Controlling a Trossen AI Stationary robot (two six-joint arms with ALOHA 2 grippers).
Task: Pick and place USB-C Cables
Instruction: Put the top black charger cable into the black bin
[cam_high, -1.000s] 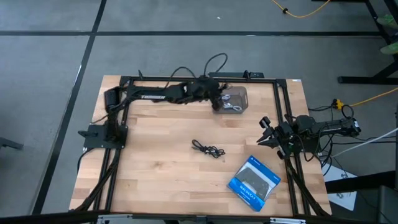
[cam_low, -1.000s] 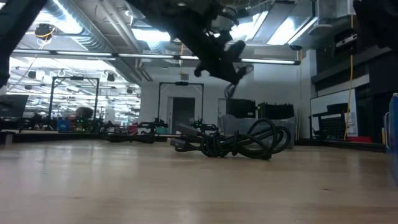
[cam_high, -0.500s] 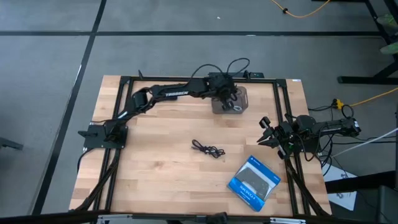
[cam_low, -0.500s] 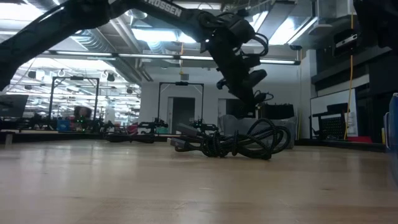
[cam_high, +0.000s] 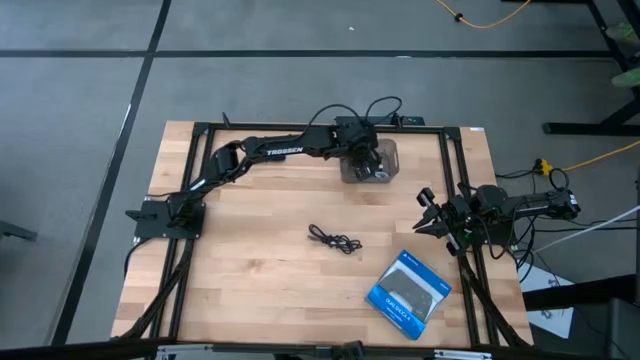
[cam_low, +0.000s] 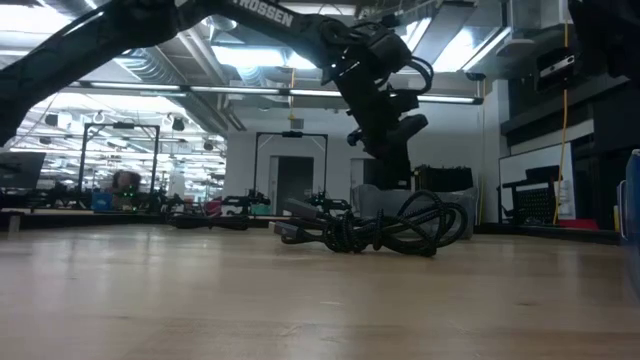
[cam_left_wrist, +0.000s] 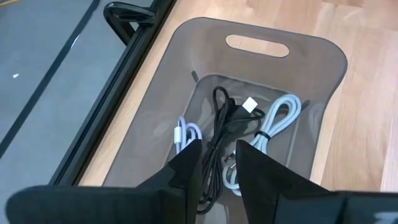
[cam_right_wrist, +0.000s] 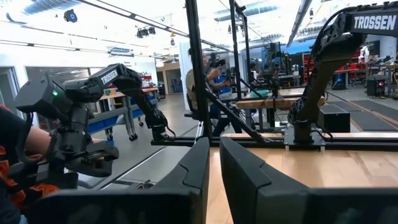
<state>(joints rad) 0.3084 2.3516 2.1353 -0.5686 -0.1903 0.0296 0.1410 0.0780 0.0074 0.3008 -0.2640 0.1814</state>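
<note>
The translucent grey plastic bin (cam_high: 371, 160) stood at the far edge of the pale wooden table (cam_high: 260, 270), and most of it was hidden in the overhead view by the left arm reaching over it. In the level view the bin was hard to make out behind a tangled black coiled cable (cam_low: 385, 231) lying in front.

The left gripper (cam_left_wrist: 217, 167) hung directly over the bin's opening. Its two dark fingers (cam_left_wrist: 189, 163) were a narrow gap apart, with a black coiled cable (cam_left_wrist: 219, 127) running down between them inside the bin. Whether the fingers actually pinched that cable could not be told, since their tips overlapped it from the camera's angle. Two pale grey-white coiled cables (cam_left_wrist: 273, 121) lay in the bin beside the black one, one on each side, the smaller one (cam_left_wrist: 185, 133) partly cut off by a finger.

The loose black cable (cam_high: 335, 239) rested on the bare wood nearer the table's centre, well apart from the bin. A flat blue and black retail box (cam_high: 409, 289) lay farther from the bin, toward the near right corner.

The right gripper (cam_high: 428, 212) waited at the table's right edge, away from the bin, its fingers (cam_right_wrist: 193, 163) slightly parted and empty. Beyond it, a person's sleeve (cam_right_wrist: 18, 155) showed blurred at the picture's edge.
</note>
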